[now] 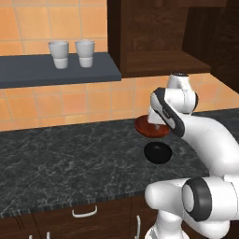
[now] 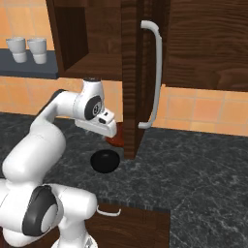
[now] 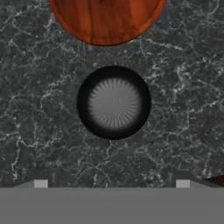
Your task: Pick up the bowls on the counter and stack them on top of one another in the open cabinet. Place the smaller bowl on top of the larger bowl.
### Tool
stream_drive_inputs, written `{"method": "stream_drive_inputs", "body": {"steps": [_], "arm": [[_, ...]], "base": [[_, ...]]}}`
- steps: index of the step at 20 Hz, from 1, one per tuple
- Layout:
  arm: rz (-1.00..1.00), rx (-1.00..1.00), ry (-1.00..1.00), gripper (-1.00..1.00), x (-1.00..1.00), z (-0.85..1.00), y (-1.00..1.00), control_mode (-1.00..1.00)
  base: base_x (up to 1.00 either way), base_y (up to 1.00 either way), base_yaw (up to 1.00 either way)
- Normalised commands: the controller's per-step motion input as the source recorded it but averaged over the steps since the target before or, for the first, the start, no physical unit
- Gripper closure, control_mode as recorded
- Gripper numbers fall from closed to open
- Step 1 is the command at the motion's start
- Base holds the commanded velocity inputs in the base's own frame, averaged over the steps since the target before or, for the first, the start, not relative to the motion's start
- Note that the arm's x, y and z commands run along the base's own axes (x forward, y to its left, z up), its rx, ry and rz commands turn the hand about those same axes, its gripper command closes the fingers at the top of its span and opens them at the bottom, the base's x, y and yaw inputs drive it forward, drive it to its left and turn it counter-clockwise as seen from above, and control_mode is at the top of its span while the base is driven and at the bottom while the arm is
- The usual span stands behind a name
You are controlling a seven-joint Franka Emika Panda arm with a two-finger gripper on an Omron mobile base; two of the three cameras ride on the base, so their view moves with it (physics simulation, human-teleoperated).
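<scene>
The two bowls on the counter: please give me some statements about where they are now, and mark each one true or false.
1. The smaller bowl sits on the counter. True.
2. The larger bowl is already inside the cabinet. False: it is on the counter, beside the black one.
3. The two bowls are stacked. False: they lie apart, with bare counter between them.
4. The tool holds nothing. True: its fingertips are spread wide, above the smaller bowl.
5. Two white cups stand on the wall shelf. True.
</scene>
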Motion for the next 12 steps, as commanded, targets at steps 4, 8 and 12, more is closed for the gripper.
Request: {"method": "stream_drive_inputs", "body": {"steps": [4,8,12], "arm": [[-0.25,0.0,0.08,-1.0,0.39,-0.7,-0.43,-1.0],[-0.11,0.0,0.0,-1.0,0.12,-0.61,-0.32,-1.0],[-0.05,0.0,0.06,-1.0,0.0,-0.89,-0.1,-1.0]], "base": [[0.0,0.0,0.0],[0.0,0.0,0.0],[0.0,0.0,0.0]]}}
